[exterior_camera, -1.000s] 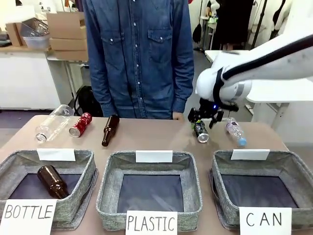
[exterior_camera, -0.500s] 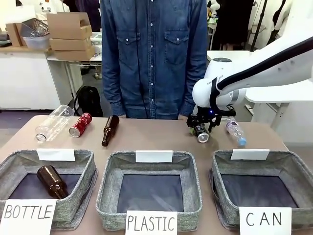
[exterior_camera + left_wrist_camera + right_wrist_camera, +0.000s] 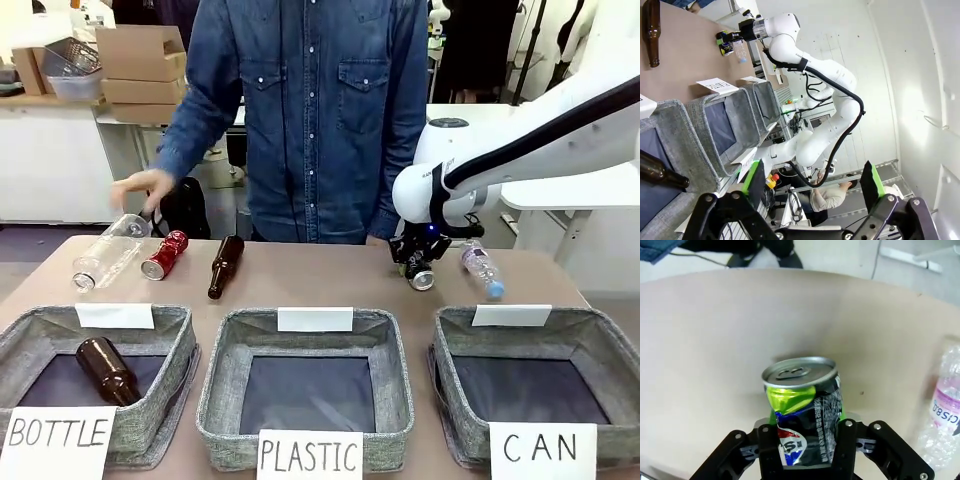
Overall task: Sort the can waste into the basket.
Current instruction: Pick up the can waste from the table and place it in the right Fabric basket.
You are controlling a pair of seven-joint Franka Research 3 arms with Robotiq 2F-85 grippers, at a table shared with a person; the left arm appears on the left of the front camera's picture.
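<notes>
My right gripper (image 3: 802, 434) is clamped on the dented dark blue-black metal drink can (image 3: 809, 407), at the table's far right side, just beside a small clear plastic bottle (image 3: 480, 268). My left gripper (image 3: 812, 182) stands wide, holding nothing. The dented red metal can (image 3: 165, 254) lies at the far left. The grey woven-fabric basket signed "CAN" (image 3: 590, 325) sits nearest me, on the right.

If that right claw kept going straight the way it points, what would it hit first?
The right gripper, shut on the dark can, points down at the table. Going on, it would probably press the can against the table first; the gap between them is hard to judge.
</notes>
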